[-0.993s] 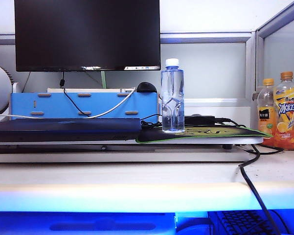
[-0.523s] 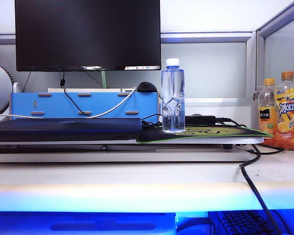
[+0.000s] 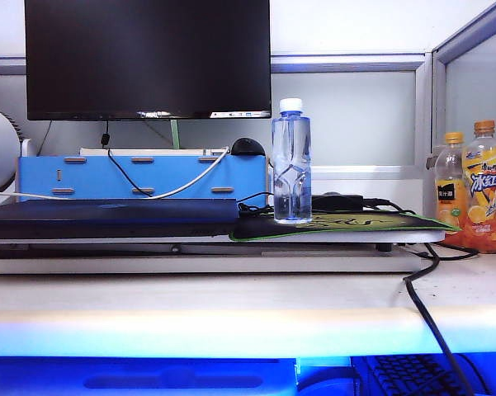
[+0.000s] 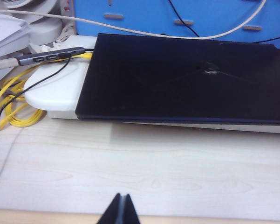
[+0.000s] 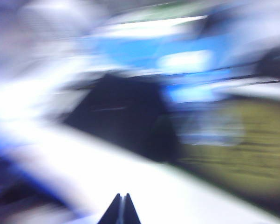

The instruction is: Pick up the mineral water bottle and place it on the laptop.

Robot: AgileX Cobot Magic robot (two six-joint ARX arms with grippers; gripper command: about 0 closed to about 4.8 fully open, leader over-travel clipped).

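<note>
The mineral water bottle (image 3: 291,162) stands upright on the green-edged mouse mat (image 3: 347,223); it is clear and blue-tinted with a white cap. To its left lies the laptop (image 3: 111,216), a flat dark slab on a white stand; its top (image 4: 186,79) takes up the upper right of the left wrist view. My left gripper (image 4: 121,196) is shut with nothing in it, over the bare desk in front of the laptop. My right gripper (image 5: 121,195) is shut and empty; its view is heavily blurred, showing a dark shape and a greenish patch. Neither gripper appears in the exterior view.
A black monitor (image 3: 147,58) hangs above and behind a blue box (image 3: 140,176). Two orange drink bottles (image 3: 474,186) stand at the right. A black cable (image 3: 429,313) runs over the desk's front edge. Yellow cable (image 4: 14,105) and a USB hub (image 4: 46,57) lie beside the laptop.
Nothing has moved in the exterior view; the bottle and laptop stay put.
</note>
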